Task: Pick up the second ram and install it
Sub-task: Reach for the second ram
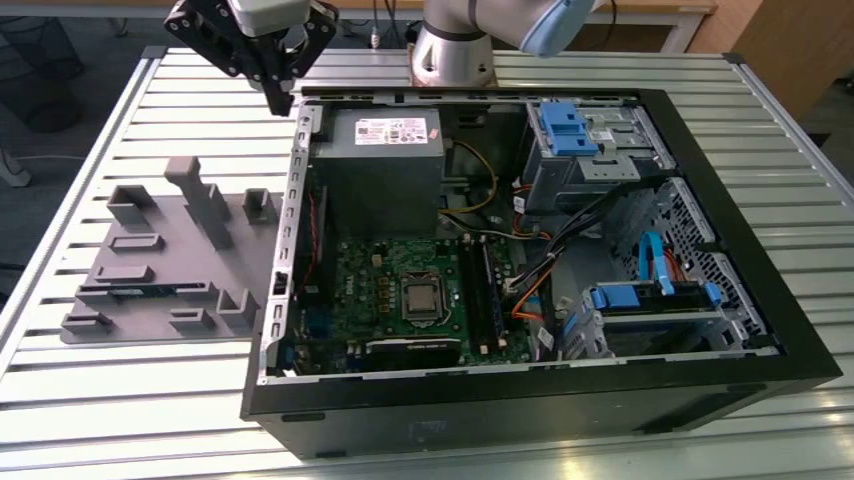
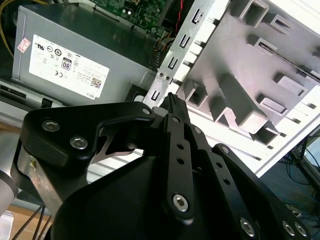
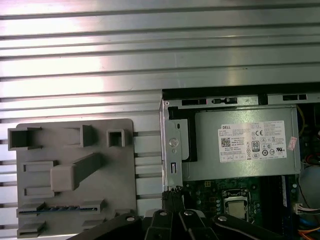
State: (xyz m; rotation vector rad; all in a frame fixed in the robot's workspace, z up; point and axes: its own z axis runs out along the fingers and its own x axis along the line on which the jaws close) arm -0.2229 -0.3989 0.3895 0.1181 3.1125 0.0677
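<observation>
The second ram (image 1: 140, 290) is a thin blue-green stick lying in a slot of the grey holder tray (image 1: 200, 270), on the exterior view's left; the first wrist view shows the ram (image 3: 60, 209) in the same tray (image 3: 75, 150). My gripper (image 1: 280, 102) hangs high over the far left corner of the open computer case (image 1: 534, 400), beside the grey power supply (image 1: 380, 150). Its black fingers meet at a point in both wrist views (image 2: 173, 98) (image 3: 173, 192), shut with nothing between them. It is well apart from the ram.
The green motherboard (image 1: 400, 290) with long black slot strips (image 1: 478, 290) lies inside the case. Blue drive brackets (image 1: 574, 130) and loose cables (image 1: 534, 260) fill the case's right side. The tray carries several upright grey blocks (image 1: 200, 195). A slatted metal table (image 1: 134, 130) surrounds everything.
</observation>
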